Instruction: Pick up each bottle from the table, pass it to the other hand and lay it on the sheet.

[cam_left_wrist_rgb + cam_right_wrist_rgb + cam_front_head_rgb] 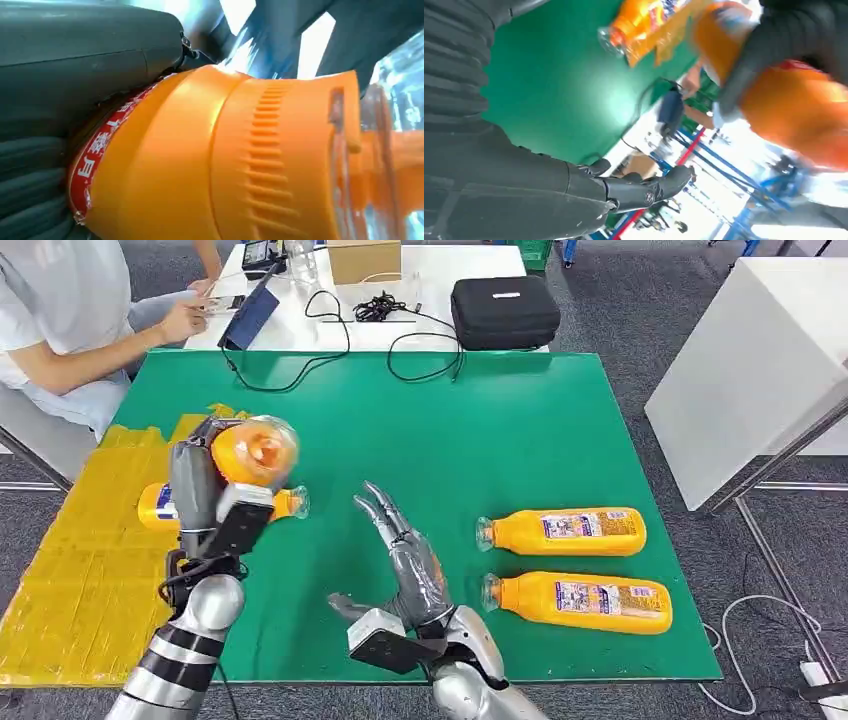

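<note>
My left hand point(200, 485) grips an orange bottle point(255, 452), lifted above the left part of the green table point(520, 430), its cap toward the head camera. The left wrist view shows that bottle point(220, 160) close up against the hand's grey cover. A second orange bottle point(160, 506) lies on the yellow sheet point(80, 570) behind my left hand, its neck reaching onto the green. My right hand point(405, 555) hovers open over the table's front middle, fingers stretched out and nothing in it. In the right wrist view its fingers point(644, 190) are spread, the held bottle point(794, 105) opposite them.
Two more orange bottles point(565, 531) point(580, 600) lie side by side on the right of the green table. Behind it a white table holds a black case point(503, 310), cables and a cardboard box. A person point(70, 330) sits at the back left. A white board point(750, 370) stands at the right.
</note>
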